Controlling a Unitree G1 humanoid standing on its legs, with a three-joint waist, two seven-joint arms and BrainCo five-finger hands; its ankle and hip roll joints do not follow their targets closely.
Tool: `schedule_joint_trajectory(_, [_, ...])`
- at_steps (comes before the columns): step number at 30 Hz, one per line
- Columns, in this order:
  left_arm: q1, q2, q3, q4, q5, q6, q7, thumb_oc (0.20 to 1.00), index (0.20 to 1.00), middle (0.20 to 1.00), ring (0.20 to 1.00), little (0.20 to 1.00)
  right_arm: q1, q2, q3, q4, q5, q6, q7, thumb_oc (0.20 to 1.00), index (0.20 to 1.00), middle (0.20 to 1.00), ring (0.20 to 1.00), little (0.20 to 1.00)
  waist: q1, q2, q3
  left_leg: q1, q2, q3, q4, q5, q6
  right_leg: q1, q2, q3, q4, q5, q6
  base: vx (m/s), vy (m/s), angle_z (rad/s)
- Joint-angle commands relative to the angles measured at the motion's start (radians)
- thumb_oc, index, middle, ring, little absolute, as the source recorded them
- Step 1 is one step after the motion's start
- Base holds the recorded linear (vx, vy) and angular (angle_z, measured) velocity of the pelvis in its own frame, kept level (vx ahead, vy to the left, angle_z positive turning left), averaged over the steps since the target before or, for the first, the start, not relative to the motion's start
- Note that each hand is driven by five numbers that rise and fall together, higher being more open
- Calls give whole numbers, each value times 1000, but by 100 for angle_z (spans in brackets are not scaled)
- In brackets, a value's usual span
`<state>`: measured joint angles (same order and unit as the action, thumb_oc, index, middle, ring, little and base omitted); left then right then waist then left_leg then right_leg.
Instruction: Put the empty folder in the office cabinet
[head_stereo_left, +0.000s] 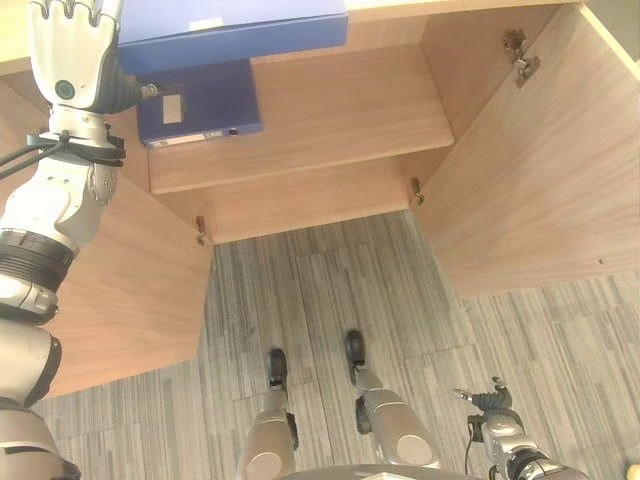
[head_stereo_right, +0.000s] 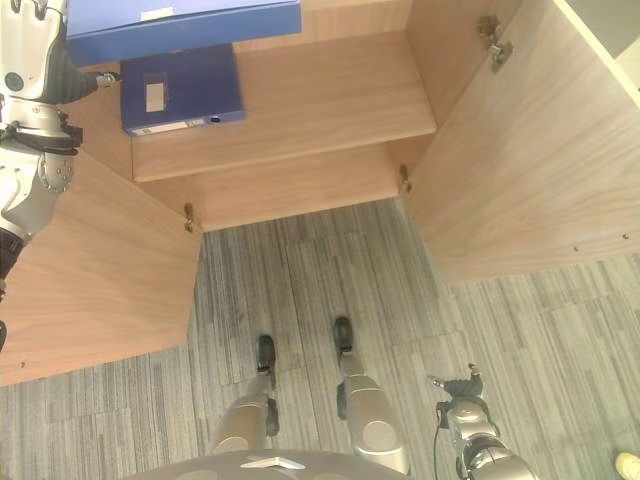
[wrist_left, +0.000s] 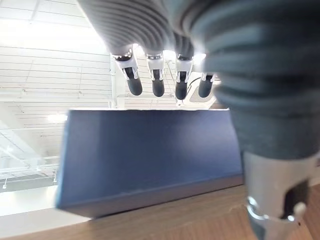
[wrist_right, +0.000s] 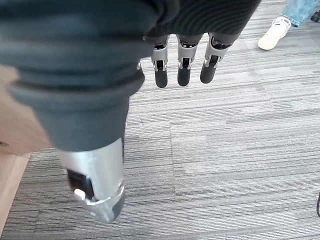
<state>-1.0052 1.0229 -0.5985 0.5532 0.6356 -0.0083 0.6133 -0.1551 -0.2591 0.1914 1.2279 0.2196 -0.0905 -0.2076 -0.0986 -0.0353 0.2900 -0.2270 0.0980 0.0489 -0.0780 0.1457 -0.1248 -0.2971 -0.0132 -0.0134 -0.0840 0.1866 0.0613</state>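
Reaches with the left hand (head_stereo_left: 68, 50) up to the left end of the blue folder (head_stereo_left: 235, 28), at the upper edge of the head views. Shows in the left wrist view straight, released fingers (wrist_left: 158, 82) spread above the folder's broad face, thumb (wrist_left: 272, 200) apart on the other side, nothing clasped between them. Cannot tell from these views whether palm or thumb touches the cover.

Finds the folder lying flat on the cabinet top (wrist_left: 150, 220), above the open cabinet (head_stereo_left: 420, 210) and not yet inside it. Sees below it a shelf (head_stereo_left: 340, 110) carrying a second folder (head_stereo_left: 205, 100) at its left end, with bare wood to the right. Sees both doors swung wide, left door (head_stereo_left: 130, 290) and right door (head_stereo_left: 540, 170), so nothing bars the opening.

Looks like the grasping step: approach made, grip not closed. Calls next for closing fingers and thumb round the folder's edge, drawing it off the top, lowering it past the front lip and sliding it onto the free part of the shelf beside the second folder. Needs care with a one-ended hold, likely to let the far end sag or swing.

Leaves the right hand (head_stereo_left: 490, 405) idle low on the right, fingers (wrist_right: 182, 70) relaxed over the grey carpet (wrist_right: 225, 150), near a person's shoe (wrist_right: 274, 35).
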Motion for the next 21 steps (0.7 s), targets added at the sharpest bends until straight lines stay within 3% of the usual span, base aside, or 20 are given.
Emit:
schedule_joint_trajectory(1, [-118,75,-31,53,3,4,12,1000,1000,1000,1000,1000,38,-61,1,-13,59,-28,-27,1000,1000,1000,1000,1000,-18,-8,-24,-88,32,6,-9,-34,-14,67,-79,-60,-3,-137,103,0,0,0])
schedule_joint_trajectory(15, [-184,57,-91,93,0,5,3,1000,1000,1000,1000,1000,31,-70,-12,-53,92,-51,-40,1000,1000,1000,1000,1000,-28,-15,-8,-120,39,9,-9,-22,-17,31,-76,-56,-3,-121,106,-1,0,0])
schedule_joint_trajectory(16, [-184,53,-90,90,-5,5,2,485,485,485,485,485,35,-70,-17,-58,94,-53,-43,1000,1000,1000,1000,1000,-30,-19,-4,-127,42,11,-9,-21,-18,24,-77,-57,-3,-118,107,0,0,0])
schedule_joint_trajectory(18, [-184,52,-89,89,-6,5,1,200,200,200,200,200,38,-70,-21,-59,97,-55,-43,1000,1000,1000,1000,1000,-30,-21,-4,-130,42,11,-9,-20,-18,20,-77,-58,-3,-117,108,0,0,0])
schedule_joint_trajectory(21, [-188,56,-91,85,-6,3,1,200,200,200,200,200,42,-71,-25,-61,100,-56,-43,1000,1000,1000,1000,1000,-32,-23,-5,-135,44,11,-9,-19,-19,16,-77,-58,-3,-114,109,0,0,0])
